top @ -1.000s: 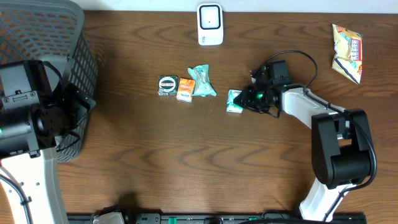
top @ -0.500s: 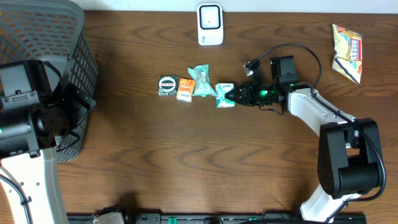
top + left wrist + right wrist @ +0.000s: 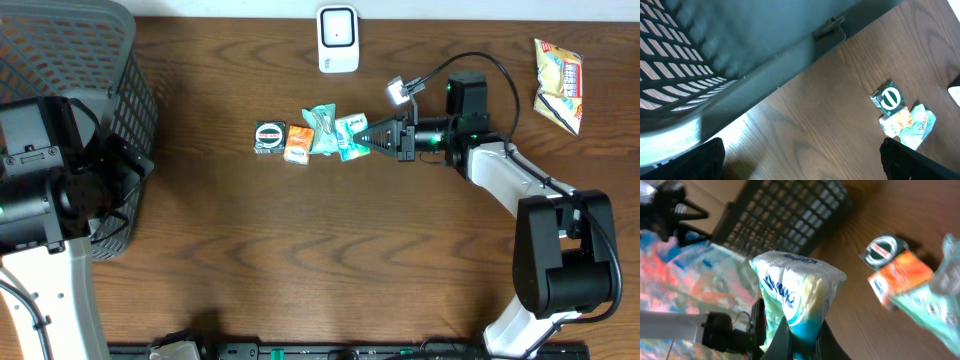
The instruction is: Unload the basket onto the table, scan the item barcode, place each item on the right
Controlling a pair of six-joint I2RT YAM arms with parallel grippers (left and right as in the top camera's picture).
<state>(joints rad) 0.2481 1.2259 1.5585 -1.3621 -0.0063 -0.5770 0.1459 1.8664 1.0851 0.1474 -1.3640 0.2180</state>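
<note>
A white and teal packet (image 3: 347,135) is pinched by its lower edge in my right gripper (image 3: 364,137), which is shut on it. The packet hangs just right of the row of small items. In the right wrist view the packet (image 3: 795,292) stands up from the gripper (image 3: 802,339), and both dark fingers (image 3: 783,341) press its blue seam. The white scanner (image 3: 338,38) stands at the table's far edge, apart from the packet. My left gripper (image 3: 812,167) is open over bare wood beside the basket, with nothing between its fingers.
A dark mesh basket (image 3: 70,60) fills the far left corner, with the left arm (image 3: 50,190) in front of it. A green-and-black box (image 3: 270,137), an orange packet (image 3: 299,145) and a teal wrapper (image 3: 322,125) lie in a row. A yellow snack bag (image 3: 559,84) lies far right.
The right gripper closed on the white and teal packet and carried it left and toward the back, up beside the teal wrapper. The left arm has not moved.
</note>
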